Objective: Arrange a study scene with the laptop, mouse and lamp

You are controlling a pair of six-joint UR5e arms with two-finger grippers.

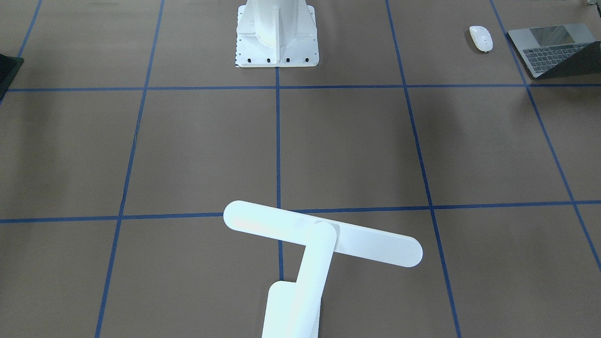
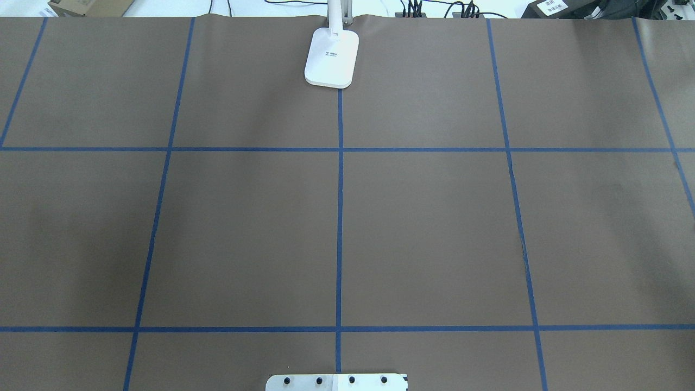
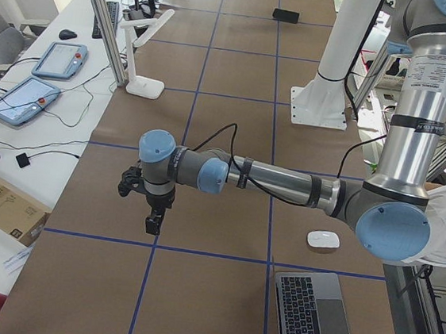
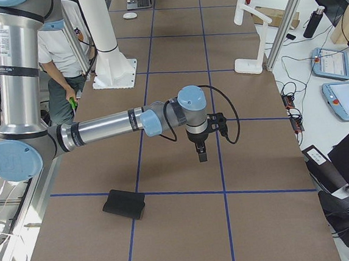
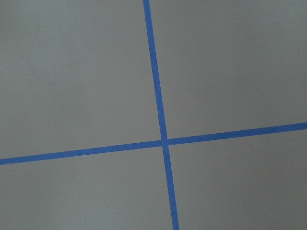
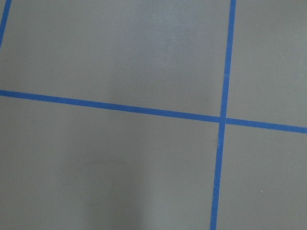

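The laptop lies part open at the table's left end, near the robot's side, and also shows in the exterior left view. The white mouse sits just beside it. The white lamp stands at the far middle edge, its base on the centre tape line. My left gripper hangs over the table's left part and my right gripper over its right part. Both are far from these things, and I cannot tell whether they are open or shut. The wrist views show only brown table and blue tape.
The white bolted pedestal stands at the near middle edge. A black square mat lies at the table's right end. An operator stands behind the pedestal. Tablets and cables lie on the white bench past the far edge.
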